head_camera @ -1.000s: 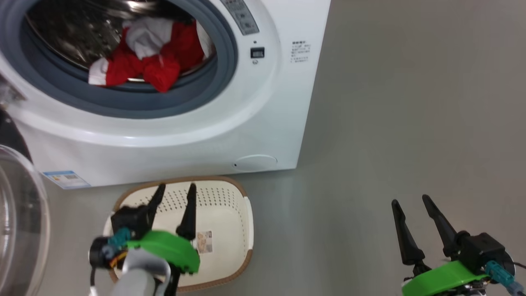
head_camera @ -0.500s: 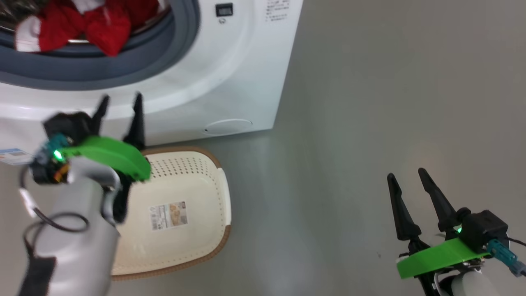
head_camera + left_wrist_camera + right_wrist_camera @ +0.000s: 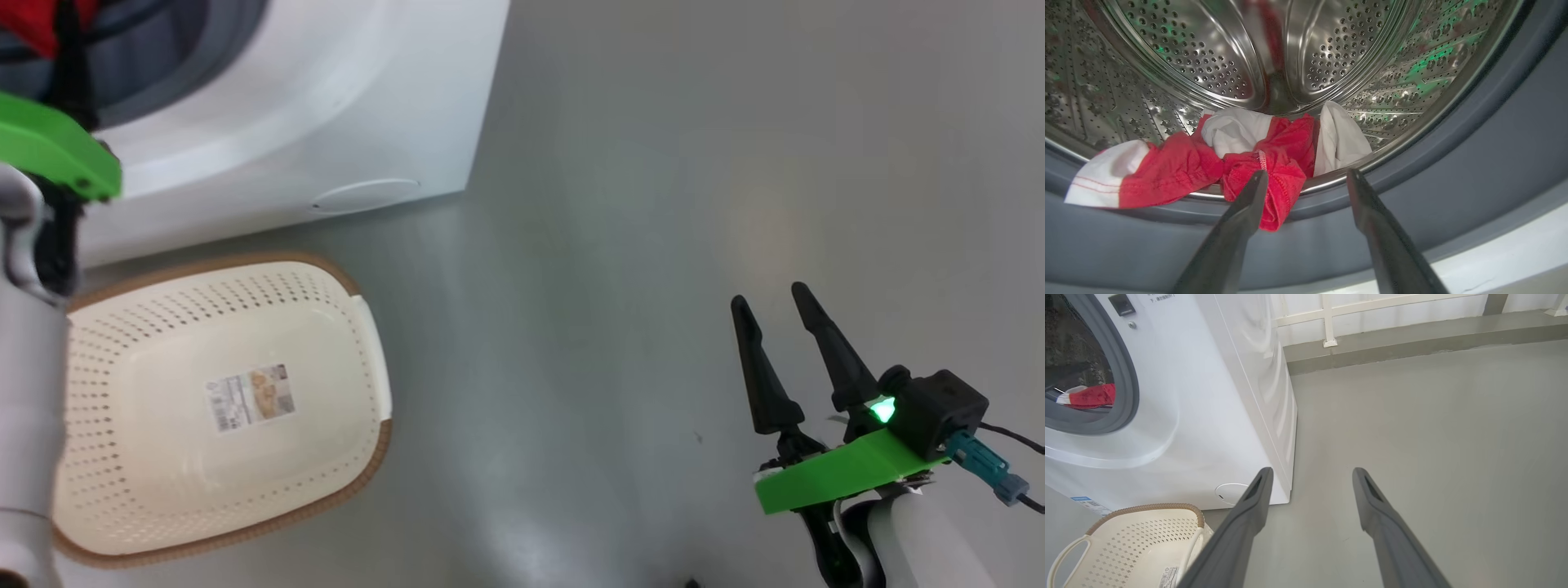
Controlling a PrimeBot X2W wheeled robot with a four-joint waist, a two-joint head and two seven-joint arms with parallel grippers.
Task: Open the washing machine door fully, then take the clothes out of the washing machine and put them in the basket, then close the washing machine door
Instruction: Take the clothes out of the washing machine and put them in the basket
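A: Where did we find the clothes (image 3: 1180, 171)?
B: At six o'clock in the drum (image 3: 1216, 61), spilling over the gasket (image 3: 1474, 163); our left gripper (image 3: 1307, 173) hung before them, jaws spread.
A: The right gripper (image 3: 769, 294)?
B: Released too, above floor (image 3: 653, 163), basket (image 3: 335, 327) at its nine o'clock.

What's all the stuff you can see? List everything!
washing machine: one, white, behind the basket
drum: one, shiny steel, inside the machine
gasket: one, grey, around the drum's mouth
clothes: one heap, red and white, low in the drum
round flap: one, white, low on the machine's front
basket: one, cream with brown rim, on the floor
paper label: one, whitish, on the basket's bottom
floor: one, grey
left gripper: one, dark fingers, open at the drum's mouth
right gripper: one, dark fingers, open over the floor
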